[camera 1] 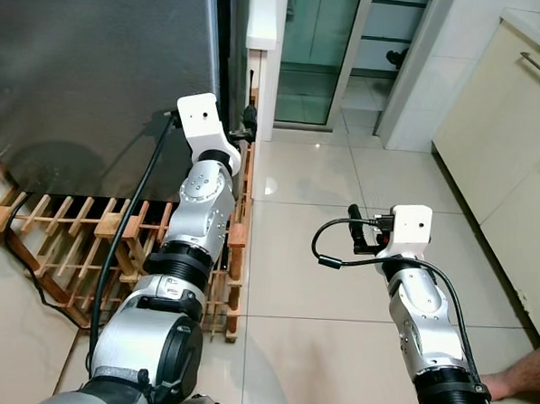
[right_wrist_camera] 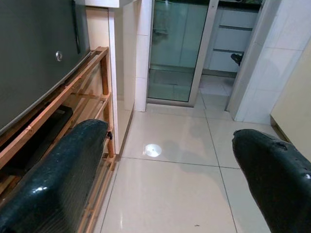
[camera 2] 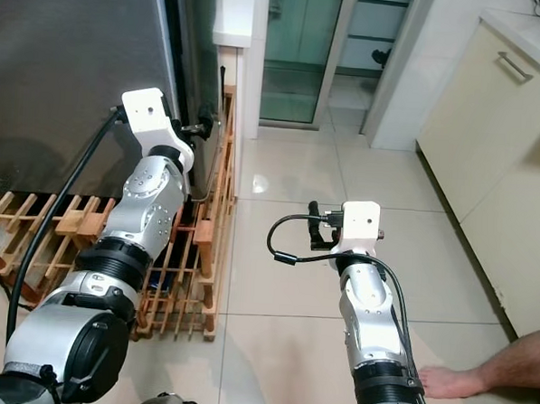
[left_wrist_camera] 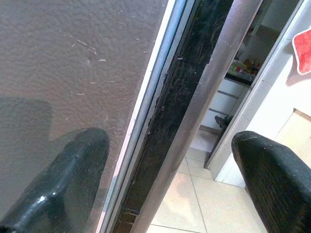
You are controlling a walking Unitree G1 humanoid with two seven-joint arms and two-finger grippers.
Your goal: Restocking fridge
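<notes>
Head views: my left gripper [camera 1: 248,121] is up at the fridge [camera 1: 96,66] door's right edge, far nearer than my right gripper [camera 1: 353,226], which hangs over the floor [camera 1: 312,258] well apart. Left wrist: jaws released, straddling the door's edge strip [left_wrist_camera: 194,116], whose long axis runs vertically between my fingers [left_wrist_camera: 63,184]. Right wrist: jaws released, empty; fridge off to my left beyond the rack [right_wrist_camera: 63,97].
</notes>
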